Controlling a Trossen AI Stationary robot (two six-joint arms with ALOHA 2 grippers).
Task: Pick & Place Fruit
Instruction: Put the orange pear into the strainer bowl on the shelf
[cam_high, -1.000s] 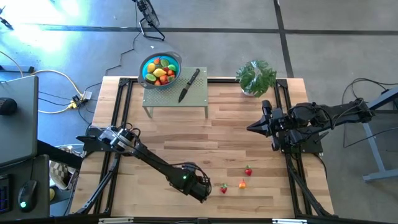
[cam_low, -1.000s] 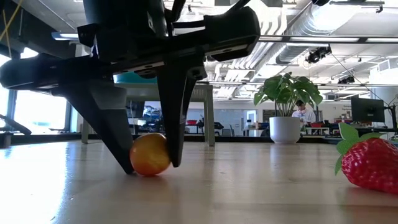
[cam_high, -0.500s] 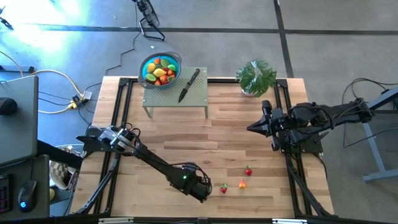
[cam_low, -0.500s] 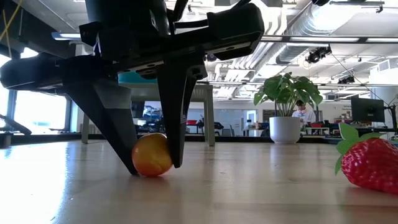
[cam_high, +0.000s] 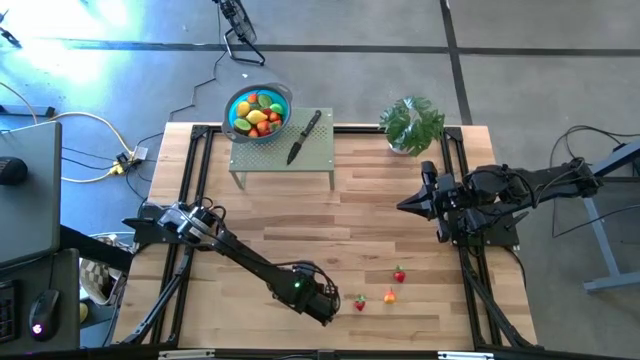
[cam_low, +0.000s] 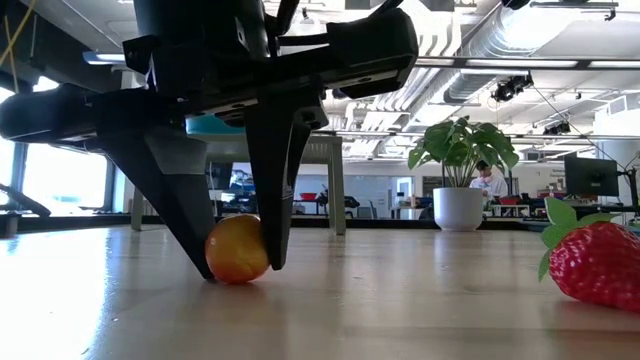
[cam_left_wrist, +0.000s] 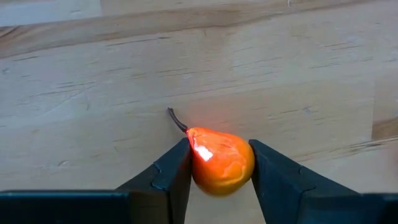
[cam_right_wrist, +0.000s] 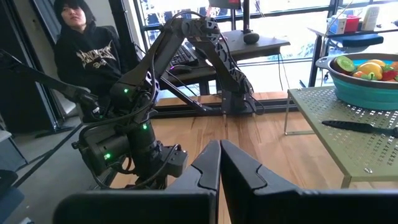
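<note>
The left gripper (cam_low: 238, 262) has its fingers pinched on a small orange pear (cam_left_wrist: 219, 160) resting on the table (cam_high: 300, 215), near the strawberry (cam_low: 597, 262). Round and slick, it might squirt free on lifting. The right gripper (cam_right_wrist: 219, 163) waits pressed together beside the potted plant (cam_high: 411, 124). How much of the pads touches is hidden.

strawberry (cam_low: 598, 262) cut off, person (cam_low: 487, 181) tiny
</note>
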